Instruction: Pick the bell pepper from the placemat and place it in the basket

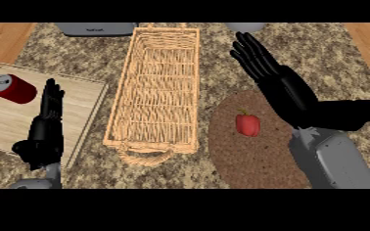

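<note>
Speckled counter with pepper lying mid-placemat, basket just left, right hand above far edge with fingers straight and wide, left hand resting open: reach step, next probably lowering onto pepper and closing.

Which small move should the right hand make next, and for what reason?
Probably bring the right hand back and down toward the red bell pepper. The hand is open and sits beyond the pepper, holding nothing, while the pepper lies on the brown placemat, not in the wicker basket.
</note>
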You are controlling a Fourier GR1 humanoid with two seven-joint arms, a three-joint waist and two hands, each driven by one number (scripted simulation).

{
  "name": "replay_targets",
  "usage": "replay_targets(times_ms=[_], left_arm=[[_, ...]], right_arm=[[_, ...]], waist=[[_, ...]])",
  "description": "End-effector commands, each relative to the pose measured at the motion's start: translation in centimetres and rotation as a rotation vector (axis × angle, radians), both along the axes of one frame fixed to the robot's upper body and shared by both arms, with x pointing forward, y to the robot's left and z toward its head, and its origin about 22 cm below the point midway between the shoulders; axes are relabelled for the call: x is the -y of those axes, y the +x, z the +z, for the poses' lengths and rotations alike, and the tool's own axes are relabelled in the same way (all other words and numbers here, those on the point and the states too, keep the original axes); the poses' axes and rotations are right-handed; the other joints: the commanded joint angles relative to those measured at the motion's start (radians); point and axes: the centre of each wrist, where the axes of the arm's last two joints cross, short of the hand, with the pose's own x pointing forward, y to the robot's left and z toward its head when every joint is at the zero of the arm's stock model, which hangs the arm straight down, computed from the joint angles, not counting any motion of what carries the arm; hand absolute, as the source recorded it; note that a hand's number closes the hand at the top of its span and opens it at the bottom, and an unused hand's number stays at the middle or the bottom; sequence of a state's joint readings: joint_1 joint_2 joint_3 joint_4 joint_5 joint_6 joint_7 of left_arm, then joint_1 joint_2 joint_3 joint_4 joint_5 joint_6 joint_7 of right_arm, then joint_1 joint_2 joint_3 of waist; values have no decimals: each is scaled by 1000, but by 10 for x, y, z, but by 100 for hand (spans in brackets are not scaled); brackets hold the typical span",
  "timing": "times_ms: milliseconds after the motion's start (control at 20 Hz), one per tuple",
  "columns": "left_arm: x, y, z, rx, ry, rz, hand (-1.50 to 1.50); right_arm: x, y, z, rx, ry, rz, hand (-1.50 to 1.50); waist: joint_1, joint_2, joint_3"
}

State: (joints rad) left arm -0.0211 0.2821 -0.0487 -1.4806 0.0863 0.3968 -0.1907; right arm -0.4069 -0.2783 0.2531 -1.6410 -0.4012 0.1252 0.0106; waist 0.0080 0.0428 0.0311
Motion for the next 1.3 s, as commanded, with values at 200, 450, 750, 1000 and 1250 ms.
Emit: replay_targets(times_ms=[200,450,750,1000,1250], left_arm=[[0,14,42,-18,109,-338,0],[28,22,40,-72,60,-532,0],[22,20,49,-105,62,-531,0],[17,23,47,-99,41,-496,0],[9,29,49,-120,74,-462,0]], right_arm=[[79,0,-23,44,-269,-354,150],[-18,-35,-90,284,-332,-148,-150],[-68,-51,-109,317,-548,-515,-150],[-43,-40,-92,401,-786,-779,-150],[-29,-33,-58,383,-1151,-818,-150]], waist=[[-37,-47,-29],[-1,-38,-30],[-6,-52,-34],[-43,-62,-38],[-76,-69,-42]])
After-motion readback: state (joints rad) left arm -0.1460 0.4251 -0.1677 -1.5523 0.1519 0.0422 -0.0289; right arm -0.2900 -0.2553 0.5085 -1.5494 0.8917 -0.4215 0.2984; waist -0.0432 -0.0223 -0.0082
